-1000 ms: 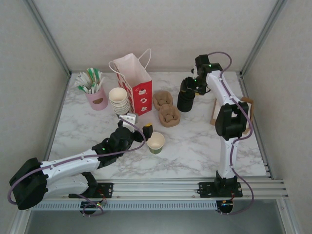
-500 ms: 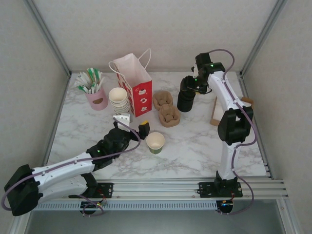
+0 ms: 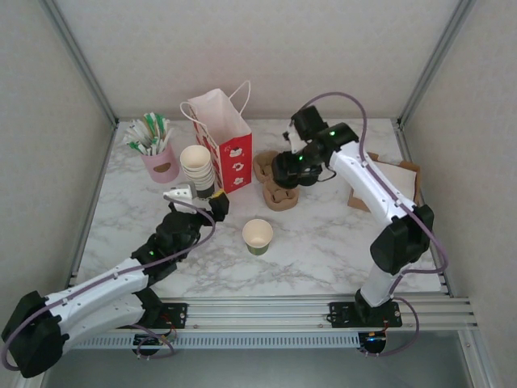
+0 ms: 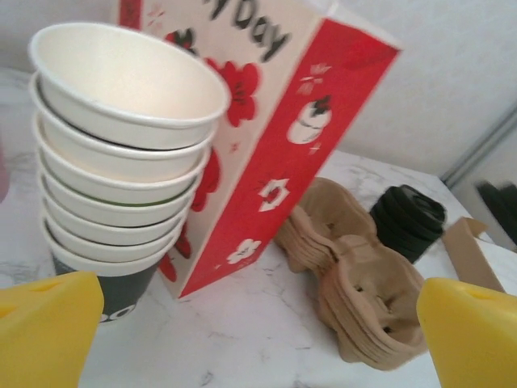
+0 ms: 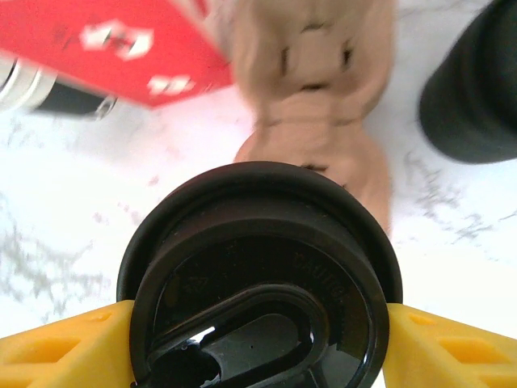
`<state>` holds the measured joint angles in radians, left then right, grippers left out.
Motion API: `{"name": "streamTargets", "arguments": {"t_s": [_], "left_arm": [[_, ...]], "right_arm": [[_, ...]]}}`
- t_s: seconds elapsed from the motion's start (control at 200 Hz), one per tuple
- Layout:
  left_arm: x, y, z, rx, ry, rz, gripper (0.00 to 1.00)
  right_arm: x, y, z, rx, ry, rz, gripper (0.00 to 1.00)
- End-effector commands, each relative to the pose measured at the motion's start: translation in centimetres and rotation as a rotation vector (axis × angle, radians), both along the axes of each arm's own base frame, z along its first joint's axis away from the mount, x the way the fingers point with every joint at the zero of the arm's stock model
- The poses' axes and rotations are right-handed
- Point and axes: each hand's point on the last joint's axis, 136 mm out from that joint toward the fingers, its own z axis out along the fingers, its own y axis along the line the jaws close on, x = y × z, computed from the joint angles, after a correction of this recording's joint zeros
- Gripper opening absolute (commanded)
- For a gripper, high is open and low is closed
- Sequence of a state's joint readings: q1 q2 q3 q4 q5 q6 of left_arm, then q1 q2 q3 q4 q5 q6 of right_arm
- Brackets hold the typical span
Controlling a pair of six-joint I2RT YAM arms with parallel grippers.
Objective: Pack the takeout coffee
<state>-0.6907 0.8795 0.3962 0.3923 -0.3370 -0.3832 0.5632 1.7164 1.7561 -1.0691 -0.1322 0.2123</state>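
Coffee cup [image 3: 258, 236] lidless in front of red bag [image 3: 230, 149]; black lid [image 5: 258, 242] clamped in right gripper [image 5: 258, 347]; left gripper [image 3: 199, 196] spread empty; capping, bagging pending.

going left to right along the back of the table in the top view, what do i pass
pink holder of sachets, stack of cream cups, red paper bag, brown cup carriers, flat cardboard piece

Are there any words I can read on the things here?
"Day", with letters before it cut off: on the red-and-white paper bag.
Raised letters on the round black plastic lid: too blurred to read.
White marks on the bottom dark paper cup of the stack: cut off, unreadable.
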Motion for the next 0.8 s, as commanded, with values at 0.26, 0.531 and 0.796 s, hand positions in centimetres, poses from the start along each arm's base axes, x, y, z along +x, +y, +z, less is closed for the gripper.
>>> {"name": "streamTargets", "arguments": {"t_s": [0.26,0.531,0.796], "left_arm": [[0.6,2.0,-0.1,-0.152,0.038,0.007,1.00],[0.1,3.4,0.2,-0.153,0.007,0.060,1.00],[0.0,3.5,0.3,-0.149,0.003,0.063,1.00]], "right_arm": [[-11.1,2.4,-2.1,-0.186,0.067,0.249,0.73],[-13.6,3.3,-4.7,-0.272,0.107,0.293,0.73],[-13.8,4.9,-5.6,-0.296,0.076,0.321,0.73]]}}
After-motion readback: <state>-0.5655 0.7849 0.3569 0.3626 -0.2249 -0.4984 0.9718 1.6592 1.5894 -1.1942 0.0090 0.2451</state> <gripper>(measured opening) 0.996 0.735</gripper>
